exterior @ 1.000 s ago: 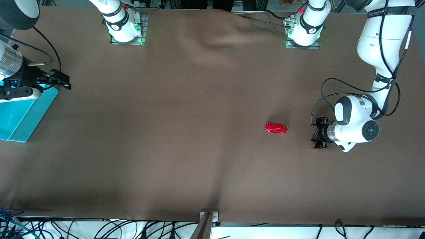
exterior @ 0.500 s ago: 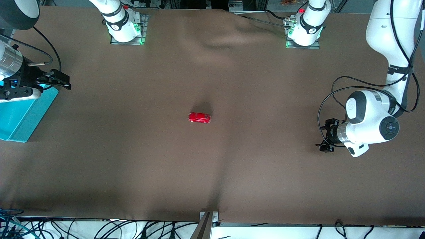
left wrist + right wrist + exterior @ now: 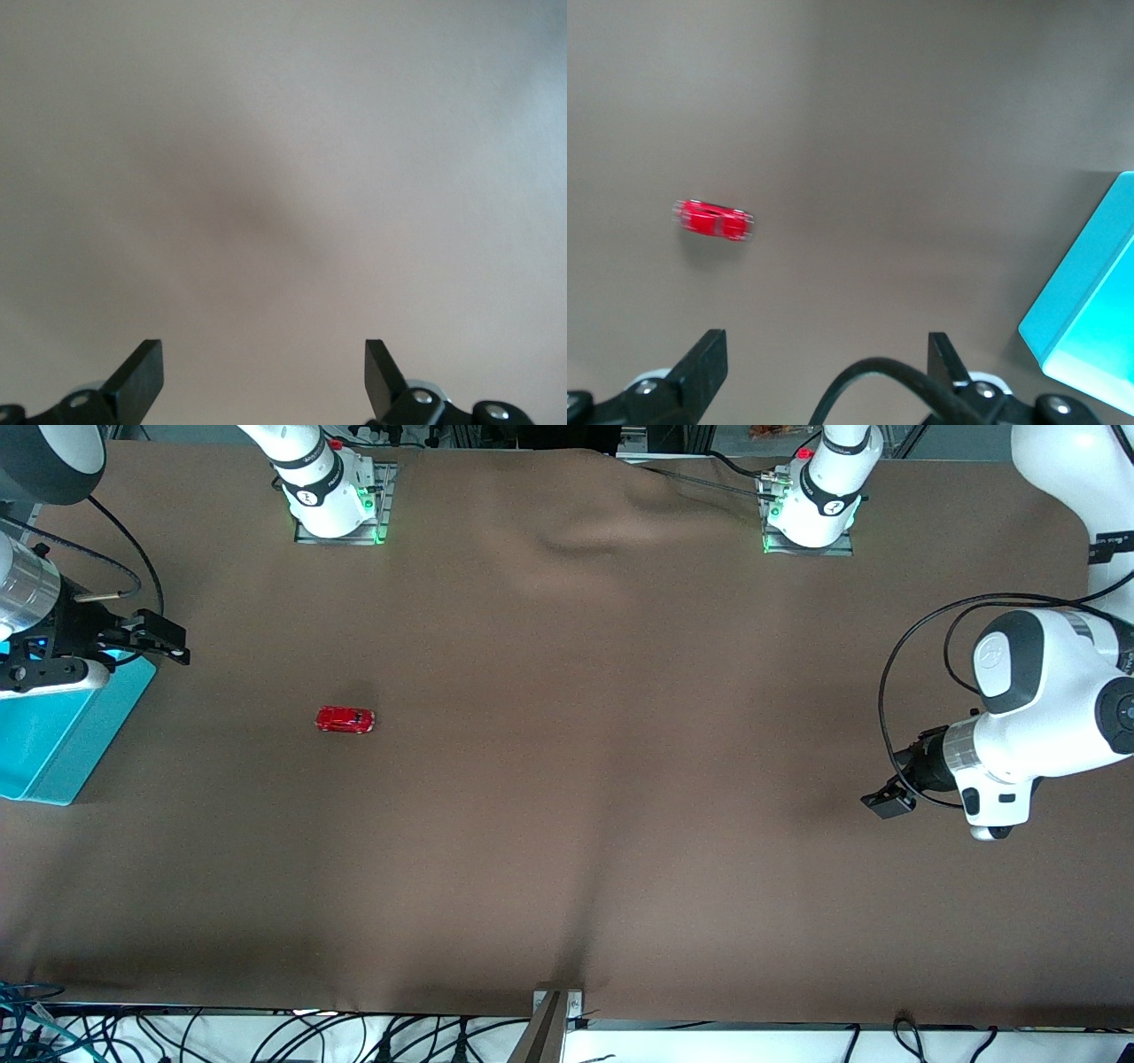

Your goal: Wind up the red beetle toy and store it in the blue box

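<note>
Red beetle toy (image 3: 345,719): on the brown table cloth (image 3: 567,779), wheels down, toward the right arm's end of the table; near the blue box but apart from it, with bare cloth between the two; touched by neither gripper; blurred in the right wrist view (image 3: 713,220).

Blue box (image 3: 55,726): at the right arm's end of the table, partly cut off by the edge of the front view; one turquoise corner also seen in the right wrist view (image 3: 1090,328).

Right gripper (image 3: 151,640): hanging over the corner of the blue box that lies toward the toy; fingers (image 3: 704,365) spread wide, nothing between them.

Left gripper (image 3: 889,799): high over bare cloth at the left arm's end of the table, well apart from the blue box and from the toy; fingers (image 3: 142,376) wide apart and empty, only cloth between them.

Table cloth: plain brown, with soft wrinkles near the arm bases.
</note>
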Robot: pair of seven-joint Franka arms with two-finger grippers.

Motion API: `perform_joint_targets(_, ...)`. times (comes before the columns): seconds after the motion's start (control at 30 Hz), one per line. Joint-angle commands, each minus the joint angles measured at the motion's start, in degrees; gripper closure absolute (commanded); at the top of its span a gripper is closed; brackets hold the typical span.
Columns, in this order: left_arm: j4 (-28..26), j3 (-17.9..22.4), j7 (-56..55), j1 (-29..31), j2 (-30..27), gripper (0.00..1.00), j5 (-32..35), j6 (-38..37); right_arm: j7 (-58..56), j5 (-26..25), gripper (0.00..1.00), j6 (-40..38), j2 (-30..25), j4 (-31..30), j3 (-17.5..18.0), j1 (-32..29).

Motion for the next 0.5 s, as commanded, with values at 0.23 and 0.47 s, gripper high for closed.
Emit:
perform_joint_targets(0.23,11.9,0.4,15.9,0.7,-0.2,0.00,1.1,-10.9,-0.2,0.7,0.00,0.2,-0.4,-0.3,0.2,-0.1)
perform_joint_targets(0.47,15.7,0.1,25.9,0.6,-0.3,0.00,5.2,-12.0,-0.2,0.7,0.00,0.1,-0.4,-0.2,0.2,-0.1)
